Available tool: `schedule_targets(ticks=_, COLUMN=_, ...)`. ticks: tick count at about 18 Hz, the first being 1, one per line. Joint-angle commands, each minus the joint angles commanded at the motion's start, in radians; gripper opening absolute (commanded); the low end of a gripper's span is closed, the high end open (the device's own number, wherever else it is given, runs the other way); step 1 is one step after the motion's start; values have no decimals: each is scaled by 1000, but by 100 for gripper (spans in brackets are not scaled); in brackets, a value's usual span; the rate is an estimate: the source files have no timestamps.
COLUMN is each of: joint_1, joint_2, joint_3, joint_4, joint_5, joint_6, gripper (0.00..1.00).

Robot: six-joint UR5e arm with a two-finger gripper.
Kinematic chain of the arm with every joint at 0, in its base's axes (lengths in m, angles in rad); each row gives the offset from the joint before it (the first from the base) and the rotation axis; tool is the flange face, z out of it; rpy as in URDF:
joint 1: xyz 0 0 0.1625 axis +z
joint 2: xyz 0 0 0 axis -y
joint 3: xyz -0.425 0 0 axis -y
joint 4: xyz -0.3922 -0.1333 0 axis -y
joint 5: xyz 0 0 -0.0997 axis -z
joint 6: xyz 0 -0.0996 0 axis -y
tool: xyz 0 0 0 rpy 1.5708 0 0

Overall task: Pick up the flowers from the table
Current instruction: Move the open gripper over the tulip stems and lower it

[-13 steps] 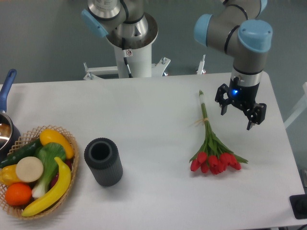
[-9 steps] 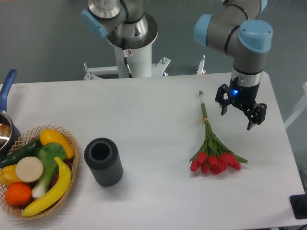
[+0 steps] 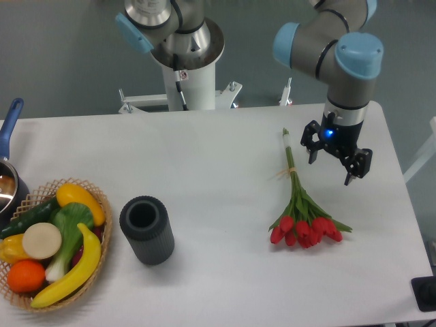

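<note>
The flowers point(image 3: 300, 204) lie flat on the table point(image 3: 204, 157), pale stem ends pointing away and red heads nearest the camera, while the gripper point(image 3: 332, 162) hangs just to their right with its fingers spread and nothing held. The gripper is best brought left over the tied middle of the stems, lowered with one finger on each side, and closed there, not on the heads.

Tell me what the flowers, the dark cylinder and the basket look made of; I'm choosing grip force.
The flowers: red tulip heads on thin green stems; real or artificial, I cannot tell. The dark cylinder: matte dark grey with ribbed sides and an open top, likely plastic or rubber. The basket: tan woven rim, probably wicker.
</note>
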Motion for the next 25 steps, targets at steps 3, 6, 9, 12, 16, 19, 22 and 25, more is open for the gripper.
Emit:
schedule_targets(ticks=3, joint_1=-15, joint_2=23, joint_3=-28, joint_4=2, joint_5=0, joint_6=-111, gripper=100)
schedule_targets(ticks=6, joint_1=-38, joint_2=43, joint_3=-45, joint_4=0, joint_5=0, joint_6=-152, gripper=100)
schedule_targets(ticks=9, joint_1=-49, joint_2=52, joint_3=-87, joint_4=0, joint_5=-2, joint_6=-236, gripper=100)
schedule_targets(ticks=12, joint_1=-49, joint_2=48, joint_3=-118, joint_4=2, joint_5=2, joint_6=-338, gripper=100)
schedule_targets(ticks=16, joint_1=-41, joint_2=31, joint_3=-120, joint_4=11, joint_5=3, joint_6=-444, gripper=100)
schedule_targets(ticks=19, joint_1=-41, joint_2=6, joint_3=-118, joint_4=15, joint_5=5, joint_6=-499, gripper=100)
schedule_targets(ticks=22, joint_1=-41, joint_2=-38, joint_3=-111, joint_4=60, joint_5=6, joint_6=-502, gripper=100)
schedule_targets(ticks=25, joint_1=-41, joint_2=-90, joint_3=-104, joint_4=110, joint_5=6, joint_6=-502, gripper=100)
